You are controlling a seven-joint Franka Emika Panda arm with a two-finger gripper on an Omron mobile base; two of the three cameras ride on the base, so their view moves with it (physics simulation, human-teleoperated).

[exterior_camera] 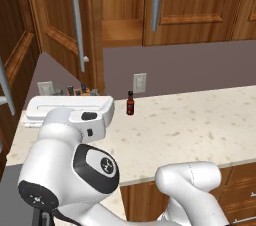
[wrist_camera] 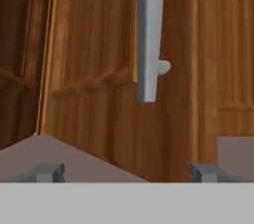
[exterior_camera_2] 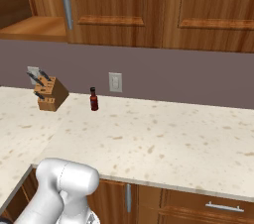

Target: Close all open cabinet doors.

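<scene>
We see the reddish-brown wooden cabinet door (exterior_camera: 65,25) swung open above the speckled cream bench (exterior_camera: 190,120), its compartment's shelf (exterior_camera: 121,32) bare, a small dark bottle (exterior_camera: 130,103) below, our gripper (wrist_camera: 127,172) open before its silver bar handle (wrist_camera: 149,34).

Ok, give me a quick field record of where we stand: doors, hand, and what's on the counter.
open door: cabinet door swung out at the left, its silver bar handle facing the room
exposed cabinet: open shelf visible beside it
closed door: neighbouring door flush with the cabinet front
hand: hand open, holding nothing, facing the open door's handle, not touching it
counter: speckled countertop with a small dark red bottle and a knife block
wall: outlet behind the bottle
</scene>
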